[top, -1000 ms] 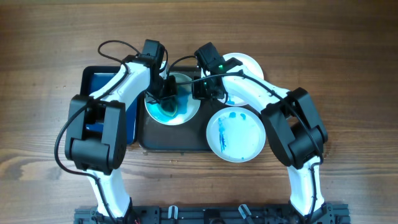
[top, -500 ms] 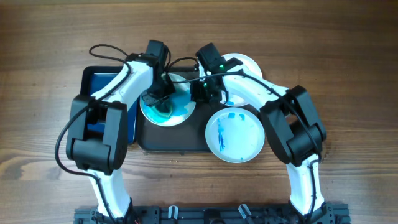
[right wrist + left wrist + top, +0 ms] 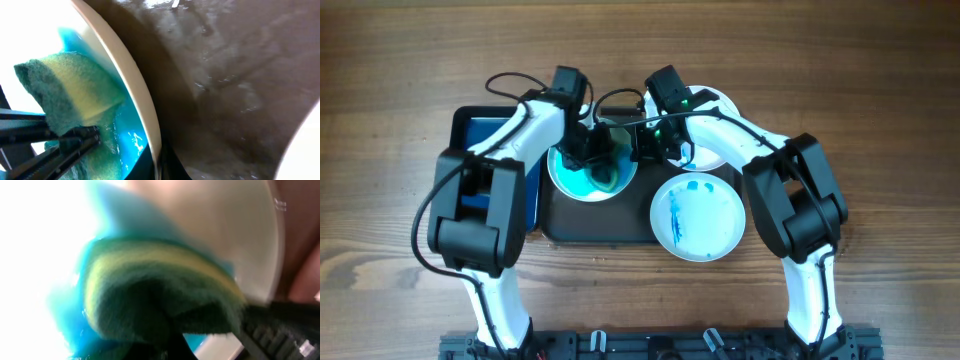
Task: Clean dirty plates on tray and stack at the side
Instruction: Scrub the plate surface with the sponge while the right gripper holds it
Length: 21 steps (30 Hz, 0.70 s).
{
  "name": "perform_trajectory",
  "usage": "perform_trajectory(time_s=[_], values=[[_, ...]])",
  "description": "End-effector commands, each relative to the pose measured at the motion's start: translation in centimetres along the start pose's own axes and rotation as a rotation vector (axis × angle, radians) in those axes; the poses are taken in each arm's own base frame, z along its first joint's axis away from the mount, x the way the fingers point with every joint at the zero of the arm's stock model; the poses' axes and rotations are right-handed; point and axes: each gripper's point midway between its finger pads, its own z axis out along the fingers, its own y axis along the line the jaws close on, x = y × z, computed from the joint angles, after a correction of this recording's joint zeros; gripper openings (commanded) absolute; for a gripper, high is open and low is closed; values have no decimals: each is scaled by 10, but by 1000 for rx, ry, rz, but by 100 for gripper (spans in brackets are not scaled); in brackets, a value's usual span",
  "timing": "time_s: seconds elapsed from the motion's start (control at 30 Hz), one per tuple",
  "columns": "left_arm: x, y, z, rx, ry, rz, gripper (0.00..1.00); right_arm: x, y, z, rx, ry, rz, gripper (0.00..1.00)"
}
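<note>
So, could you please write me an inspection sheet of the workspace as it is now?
Surface: wooden table.
Job's things: dark tray; middle plate on it, covered with teal; front plate, blue-streaked, partly off the tray's front edge; back plate, mostly hidden by the right arm.
Clutter: blue tray left of the dark tray, under the left arm.
Hands: left hand shut on green sponge, pressed on the middle plate; right hand at that plate's rim, seemingly pinching it.
Cables: black cable loops above the left arm.
Surroundings: black rail at the table's near edge.
</note>
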Motion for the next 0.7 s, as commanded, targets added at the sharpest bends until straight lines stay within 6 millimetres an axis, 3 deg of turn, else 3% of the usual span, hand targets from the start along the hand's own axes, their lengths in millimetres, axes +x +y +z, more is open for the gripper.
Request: perform_trajectory(time_s=[0.0,0.1,0.17,0.27,0.37,0.4,0.47,0.53,0.6,0.67], values=[[-22,111,-21,-587,-209,-208,4,20,-7,21,1,79,11,4],[-3,120,-26,-645,-137,-204,4,20,-6,21,1,79,7,4],[10,111,-20,-591,-64,-196,4,20,-6,21,1,79,7,4],[42,48,4,-193,184,4,4,19,-6,21,0,78,-4,4],[64,-12,-1,202,296,246,4,19,-6,21,-1,77,-5,4],[64,-18,-2,237,293,272,4,19,-6,21,-1,76,-4,4],[53,-18,0,232,249,284,4,19,-6,21,-2,76,-5,4],[24,-1,6,120,144,176,4,19,-6,21,-2,76,-5,4],[-6,37,4,-98,14,-33,4,19,-6,21,-1,76,-5,4],[-25,76,-12,-323,-112,-203,4,19,-6,21,-1,76,-5,4]])
